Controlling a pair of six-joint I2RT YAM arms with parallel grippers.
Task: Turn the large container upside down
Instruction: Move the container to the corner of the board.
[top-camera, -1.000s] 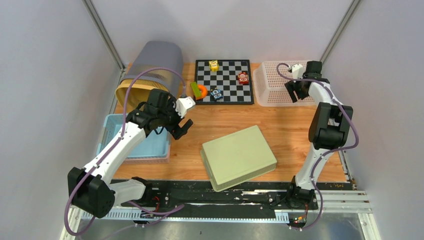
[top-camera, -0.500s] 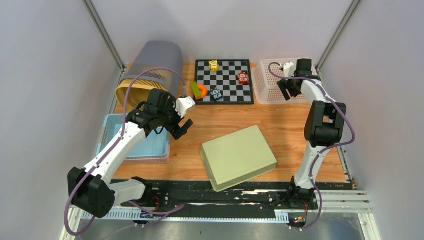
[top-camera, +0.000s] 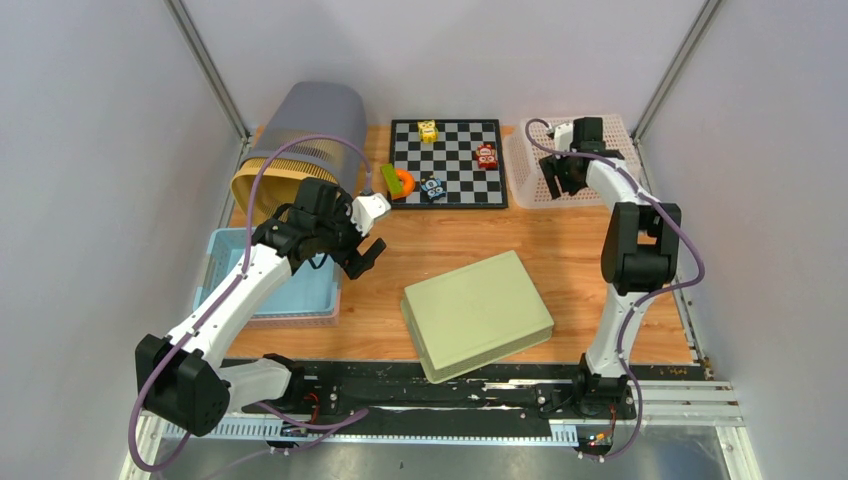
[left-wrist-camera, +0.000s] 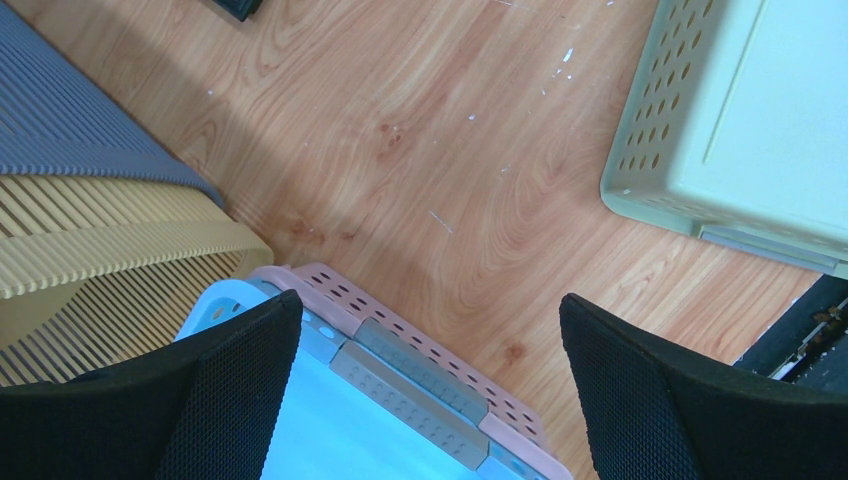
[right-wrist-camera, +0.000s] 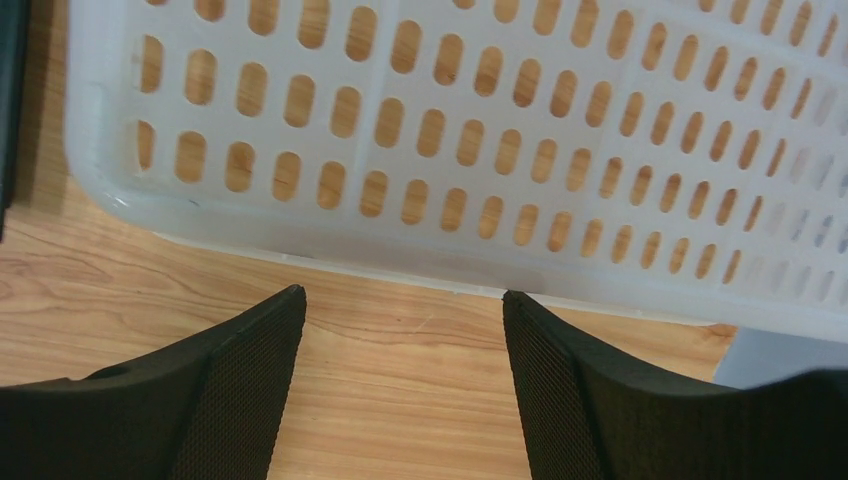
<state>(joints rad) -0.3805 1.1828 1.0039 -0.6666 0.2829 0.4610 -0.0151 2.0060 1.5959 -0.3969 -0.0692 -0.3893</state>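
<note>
My right gripper (right-wrist-camera: 400, 295) has slid leftward along the near edge of the white perforated plastic basket (right-wrist-camera: 450, 250), jaws spread wide and empty. My left gripper (left-wrist-camera: 428, 300) is likewise agape and unmoved.

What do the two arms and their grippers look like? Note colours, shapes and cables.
The left arm and right arm have white links joined by bulky black joints; a purple cable loops along each. The left gripper and right gripper each have two broad black fingers with a fine mesh-like texture.
</note>
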